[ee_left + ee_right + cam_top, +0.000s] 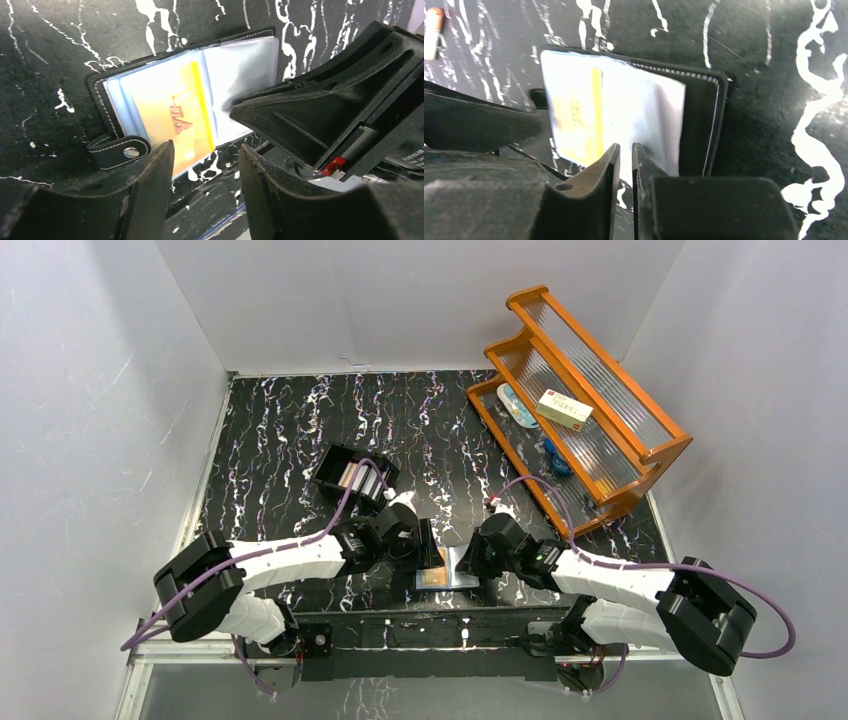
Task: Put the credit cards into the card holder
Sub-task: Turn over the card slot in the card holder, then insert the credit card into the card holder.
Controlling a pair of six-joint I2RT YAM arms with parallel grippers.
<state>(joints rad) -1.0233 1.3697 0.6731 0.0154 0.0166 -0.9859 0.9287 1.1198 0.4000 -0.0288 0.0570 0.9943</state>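
Note:
The card holder lies open on the black marbled table by the front edge, showing clear blue-edged sleeves. An orange credit card sits in its left sleeve and also shows in the right wrist view. The snap tab sticks out at the holder's left. My left gripper is open and empty, low at the holder's near edge. My right gripper is shut with a thin gap, its tips at the near edge of the clear sleeve, beside the holder's black cover. More cards stand in a black box.
The rigid black box sits behind the left arm. An orange wooden rack at the back right holds a cream-and-red carton and small items. A small red-tipped cable plug sits behind the right gripper. White walls surround the table.

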